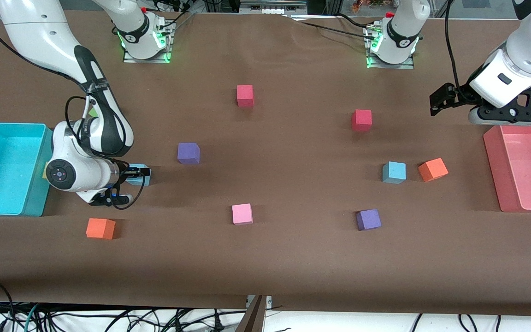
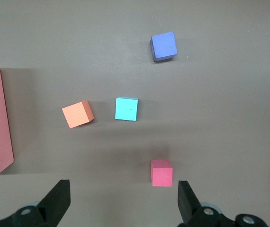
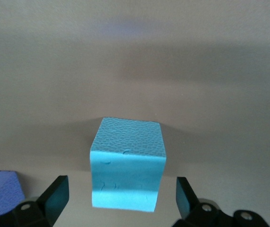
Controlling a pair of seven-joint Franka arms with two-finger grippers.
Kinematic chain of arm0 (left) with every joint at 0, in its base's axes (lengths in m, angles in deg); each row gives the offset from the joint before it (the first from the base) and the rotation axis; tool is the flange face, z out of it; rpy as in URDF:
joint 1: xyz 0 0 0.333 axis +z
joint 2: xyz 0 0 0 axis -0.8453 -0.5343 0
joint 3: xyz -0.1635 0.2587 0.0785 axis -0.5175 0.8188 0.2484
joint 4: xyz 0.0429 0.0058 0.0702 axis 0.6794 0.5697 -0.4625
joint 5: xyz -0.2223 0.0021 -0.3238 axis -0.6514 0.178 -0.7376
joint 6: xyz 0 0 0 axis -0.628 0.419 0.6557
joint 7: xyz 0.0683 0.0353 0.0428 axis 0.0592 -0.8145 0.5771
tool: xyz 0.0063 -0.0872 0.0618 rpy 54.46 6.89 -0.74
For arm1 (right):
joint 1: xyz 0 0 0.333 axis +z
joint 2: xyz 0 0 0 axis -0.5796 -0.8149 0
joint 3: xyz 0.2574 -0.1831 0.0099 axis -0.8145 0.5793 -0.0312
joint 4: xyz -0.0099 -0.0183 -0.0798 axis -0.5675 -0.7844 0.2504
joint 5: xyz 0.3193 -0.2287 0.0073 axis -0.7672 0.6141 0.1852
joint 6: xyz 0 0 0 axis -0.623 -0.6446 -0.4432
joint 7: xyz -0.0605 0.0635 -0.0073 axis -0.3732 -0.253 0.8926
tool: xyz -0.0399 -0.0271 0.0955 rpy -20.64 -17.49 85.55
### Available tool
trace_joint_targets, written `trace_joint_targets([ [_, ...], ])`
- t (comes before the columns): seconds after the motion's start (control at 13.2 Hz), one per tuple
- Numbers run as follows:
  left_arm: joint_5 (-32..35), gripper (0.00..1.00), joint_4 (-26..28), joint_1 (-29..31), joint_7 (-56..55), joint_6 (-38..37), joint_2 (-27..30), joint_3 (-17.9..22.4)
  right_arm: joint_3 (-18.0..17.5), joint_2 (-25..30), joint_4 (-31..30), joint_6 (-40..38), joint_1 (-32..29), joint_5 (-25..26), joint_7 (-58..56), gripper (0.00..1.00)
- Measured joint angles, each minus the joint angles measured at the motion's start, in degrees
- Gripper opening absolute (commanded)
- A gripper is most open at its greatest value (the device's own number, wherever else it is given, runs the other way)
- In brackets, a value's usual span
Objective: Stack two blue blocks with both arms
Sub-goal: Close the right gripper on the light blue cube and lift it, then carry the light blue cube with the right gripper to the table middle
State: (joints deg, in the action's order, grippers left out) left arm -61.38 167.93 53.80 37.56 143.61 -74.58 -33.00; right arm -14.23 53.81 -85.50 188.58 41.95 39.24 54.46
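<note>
The right pincer [image 1: 143, 172] is low over the table [image 1: 293, 258] beside the cyan bin [image 1: 2, 168], at the right arm's end. Its jaws stand open with one blue block [image 3: 127, 163] below and ahead of the fingers [image 3: 54, 196]; the fingers sit apart from the block, so nothing is gripped. The block rests on the table. In the front view only a sliver of it shows past the wrist. A purple cube [image 1: 188, 153] lies near this pincer, toward the middle of the table, and an orange cube [image 1: 100, 228] lies nearer to the front camera than the pincer.

The left pincer [image 1: 438, 101] hangs in the air with open, empty jaws, over the table just beside the pink bin [image 1: 523, 166], at the left arm's end. The second blue block [image 1: 394, 172] sits on the table below and ahead of this pincer, just beside another orange cube [image 1: 433, 169]. A red cube [image 1: 361, 120] lies near this pincer, and a second purple cube [image 1: 368, 219] lies well apart from it.
</note>
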Motion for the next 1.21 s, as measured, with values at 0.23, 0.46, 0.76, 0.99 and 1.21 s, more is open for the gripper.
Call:
trace_joint_targets([
  [0.23, 0.0, 1.0, 0.0, 0.0, 0.0, 0.0, 0.0, 0.0, 0.0, -0.9, 0.0, 0.2, 0.0, 0.0, 0.0, 0.53],
  [0.46, 0.0, 1.0, 0.0, 0.0, 0.0, 0.0, 0.0, 0.0, 0.0, -1.2, 0.0, 0.2, -0.1, 0.0, 0.0, 0.0],
  [0.76, 0.0, 1.0, 0.0, 0.0, 0.0, 0.0, 0.0, 0.0, 0.0, -1.1, 0.3, 0.3, -0.1, 0.0, 0.0, 0.0],
  [0.99, 0.0, 1.0, 0.0, 0.0, 0.0, 0.0, 0.0, 0.0, -0.5, -0.8, 4.9, -2.7, 1.8, -0.2, 2.1, 0.0],
  [1.21, 0.0, 1.0, 0.0, 0.0, 0.0, 0.0, 0.0, 0.0, -0.8, -0.5, 13.5, -9.9, 7.7, -0.4, 8.6, 0.0],
])
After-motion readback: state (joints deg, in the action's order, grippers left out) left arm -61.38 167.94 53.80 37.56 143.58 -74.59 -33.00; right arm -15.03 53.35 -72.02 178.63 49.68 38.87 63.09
